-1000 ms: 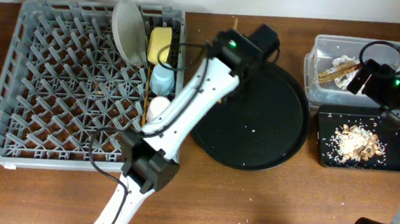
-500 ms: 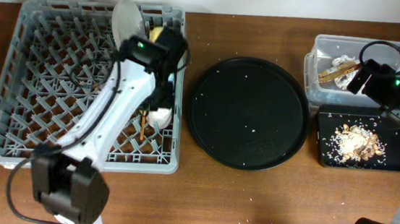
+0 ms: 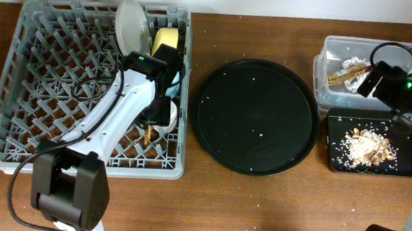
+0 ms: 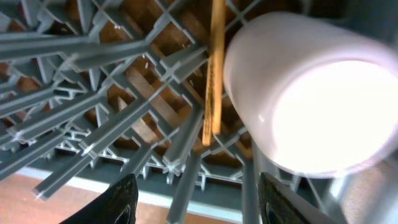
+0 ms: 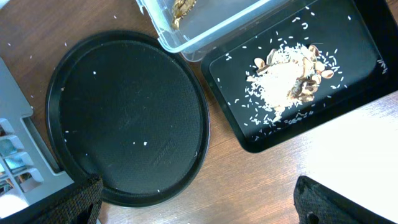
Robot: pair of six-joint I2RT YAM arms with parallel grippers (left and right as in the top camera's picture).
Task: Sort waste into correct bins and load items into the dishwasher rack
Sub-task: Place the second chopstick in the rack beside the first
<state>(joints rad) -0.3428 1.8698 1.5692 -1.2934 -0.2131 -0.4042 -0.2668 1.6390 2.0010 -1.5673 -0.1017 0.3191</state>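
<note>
The grey dishwasher rack [image 3: 43, 94] holds a white plate [image 3: 129, 23] on edge and a yellow bowl [image 3: 166, 37] at its far right. Down its right column sit a light blue cup [image 3: 172, 90] and a pink-white cup [image 3: 166, 113] [image 4: 311, 93], with wooden chopsticks [image 3: 147, 133] [image 4: 214, 68] lying among the pegs. My left gripper [image 3: 155, 117] [image 4: 199, 208] hangs open over that column, chopsticks and rack pegs between its fingers. Above the bins, my right gripper [image 5: 199, 211] is open and empty. The clear tub [image 3: 329, 74] [image 5: 211, 25] holds a gold-brown wrapper [image 3: 348, 68]. Beige scraps [image 3: 368, 145] [image 5: 283, 78] lie in the black tray [image 3: 411, 167] [image 5: 348, 118].
A large round black tray [image 3: 256, 116] [image 5: 124, 118], dotted with crumbs, sits between the rack and the bins. My left arm lies diagonally across the rack's front right part. Bare wooden table runs along the front edge.
My left arm has swung from over the round tray to the rack's right column, and its jaws have gone from shut to open. The right arm has not moved.
</note>
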